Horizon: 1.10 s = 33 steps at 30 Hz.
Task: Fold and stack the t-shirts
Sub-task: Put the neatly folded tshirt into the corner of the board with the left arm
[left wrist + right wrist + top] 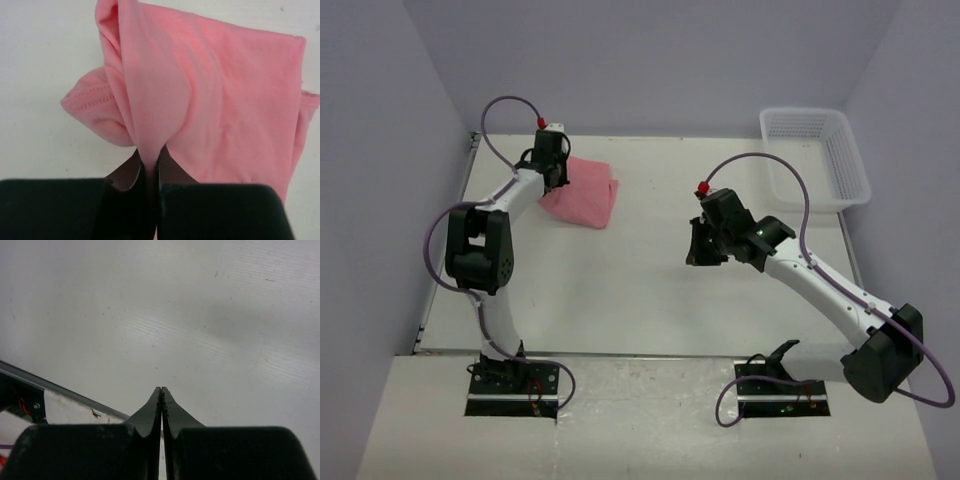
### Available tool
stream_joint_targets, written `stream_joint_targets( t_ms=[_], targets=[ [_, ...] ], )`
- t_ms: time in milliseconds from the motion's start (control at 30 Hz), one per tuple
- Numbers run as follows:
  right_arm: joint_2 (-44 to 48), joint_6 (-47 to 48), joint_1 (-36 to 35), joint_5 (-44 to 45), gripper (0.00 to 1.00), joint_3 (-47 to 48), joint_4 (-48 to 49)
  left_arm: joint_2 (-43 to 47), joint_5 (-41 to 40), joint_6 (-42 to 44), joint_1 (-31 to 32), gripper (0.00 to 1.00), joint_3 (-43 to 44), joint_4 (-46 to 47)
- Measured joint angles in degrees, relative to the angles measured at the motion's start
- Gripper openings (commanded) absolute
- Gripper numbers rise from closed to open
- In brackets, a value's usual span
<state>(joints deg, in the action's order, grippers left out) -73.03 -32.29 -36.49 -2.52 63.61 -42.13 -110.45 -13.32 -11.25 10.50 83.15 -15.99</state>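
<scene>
A salmon-pink t-shirt (586, 201) lies folded into a small bundle at the far left of the table. My left gripper (556, 180) is at its near-left edge, shut on a pinch of the fabric. In the left wrist view the t-shirt (225, 90) rises in a ridge from between the gripper's (149, 161) tips, with a hemmed sleeve edge sticking out to the left. My right gripper (701, 250) hangs over bare table near the middle, shut and holding nothing. In the right wrist view its (161, 390) tips meet above white table.
A white mesh basket (817, 156) stands at the far right corner. The table's (650, 290) near edge shows as a dark strip (60, 390) in the right wrist view. Purple walls close in the left, back and right sides.
</scene>
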Motion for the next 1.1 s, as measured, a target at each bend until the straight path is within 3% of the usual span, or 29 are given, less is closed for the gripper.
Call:
stream_joint_targets(
  t_ms=[500, 800, 1100],
  targets=[
    [0.2, 3.43, -0.15, 0.11, 0.0, -0.85, -3.76, -19.47, -1.01, 12.44, -10.67, 0.0, 29.29, -7.45],
    [0.31, 3.85, 0.22, 0.66, 0.0, 0.24, -5.81, -25.68, -1.29, 17.66, -18.01, 0.0, 39.91, -10.23],
    [2.34, 3.52, 1.29, 3.58, 0.0, 3.13, -10.43, -33.18, 0.07, 19.41, -20.26, 0.0, 46.73, -11.91]
  ],
)
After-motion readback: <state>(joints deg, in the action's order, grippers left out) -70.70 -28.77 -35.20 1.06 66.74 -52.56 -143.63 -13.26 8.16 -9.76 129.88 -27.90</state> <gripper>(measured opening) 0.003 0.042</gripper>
